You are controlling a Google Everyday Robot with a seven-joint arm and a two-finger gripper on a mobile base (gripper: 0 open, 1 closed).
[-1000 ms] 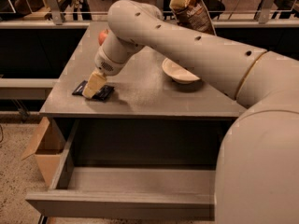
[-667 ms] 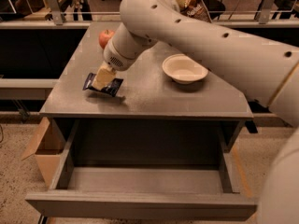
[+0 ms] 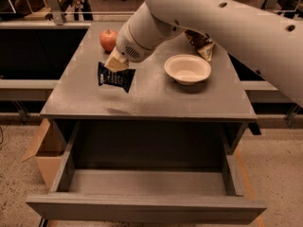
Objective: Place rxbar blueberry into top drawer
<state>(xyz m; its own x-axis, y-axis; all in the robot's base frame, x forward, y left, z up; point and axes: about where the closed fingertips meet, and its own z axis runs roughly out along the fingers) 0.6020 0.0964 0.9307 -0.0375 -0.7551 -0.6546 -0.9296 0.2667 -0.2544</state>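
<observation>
The end effector (image 3: 115,63) pinches the rxbar blueberry (image 3: 116,78) by its upper edge. The bar hangs well above the tabletop (image 3: 156,98), behind the open top drawer (image 3: 142,211). It looks light and flat with a slick wrapper, so a firm edge pinch suits it.

Hand (image 3: 115,63) over table (image 3: 161,100) (top drawer (image 3: 147,182) open)

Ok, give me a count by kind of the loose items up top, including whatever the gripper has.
rxbar blueberry: 1, held by the gripper above the table, left side
apple: 1
bowl: 1
chip bag: 1, partly hidden
Total: 4
</observation>
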